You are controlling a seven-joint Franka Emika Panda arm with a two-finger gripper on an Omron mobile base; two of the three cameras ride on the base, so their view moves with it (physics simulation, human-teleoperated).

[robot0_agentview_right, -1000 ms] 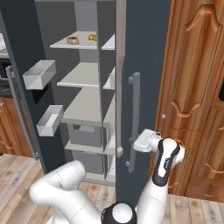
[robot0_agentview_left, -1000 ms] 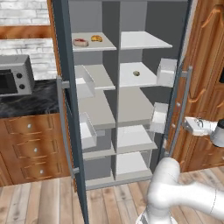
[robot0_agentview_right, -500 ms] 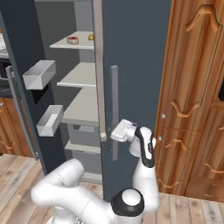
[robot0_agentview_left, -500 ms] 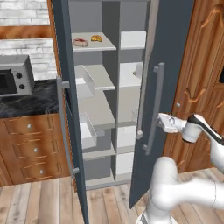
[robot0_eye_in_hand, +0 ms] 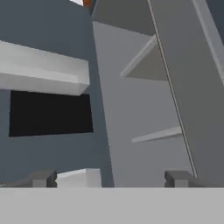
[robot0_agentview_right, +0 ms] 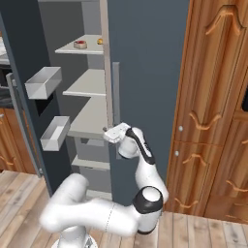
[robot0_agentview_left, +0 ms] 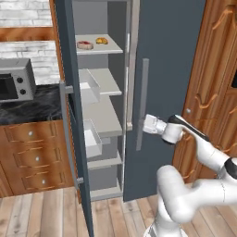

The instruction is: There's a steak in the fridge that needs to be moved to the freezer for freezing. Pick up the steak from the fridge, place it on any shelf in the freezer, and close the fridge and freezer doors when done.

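Gripper (robot0_eye_in_hand: 109,178) open; steak (robot0_agentview_left: 85,45) flat on shelf (robot0_agentview_left: 98,49).

You're looking at smooth, matt slate-grey doors (robot0_agentview_left: 171,83) with a duller grey bar handle (robot0_agentview_left: 142,104) that reads as brushed metal. The shelf (robot0_agentview_left: 109,81) boards look like pale grey matt plastic, and the door bins (robot0_agentview_right: 42,82) show the same flat finish. Cabinets (robot0_agentview_right: 213,97) beside the appliance are glossy carved wood; the floor (robot0_agentview_left: 41,213) is matt wooden planks. The counter (robot0_agentview_left: 28,111) looks like polished black stone.
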